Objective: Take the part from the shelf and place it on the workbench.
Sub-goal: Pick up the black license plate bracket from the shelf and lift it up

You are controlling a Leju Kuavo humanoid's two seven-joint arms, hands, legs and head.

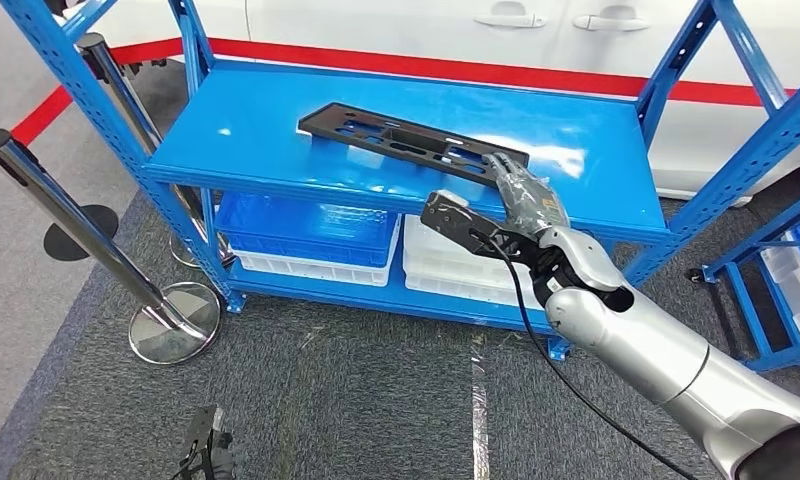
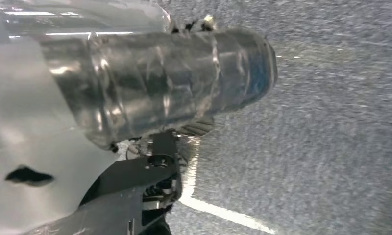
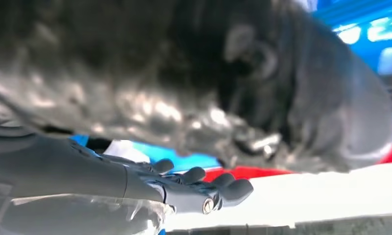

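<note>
While reaching over the shelf [image 1: 276, 130] | right robot hand [image 1: 521, 195] at black part [image 1: 406, 140] end | grip unclear

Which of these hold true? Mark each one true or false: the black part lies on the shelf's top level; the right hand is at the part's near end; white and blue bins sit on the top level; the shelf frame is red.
1. The black part lies on the top level of the shelf. True.
2. The right hand is at the part's near end. True.
3. White and blue bins sit on the top level. False: the bins sit on the lower level.
4. The shelf frame is red. False: it is blue.
</note>
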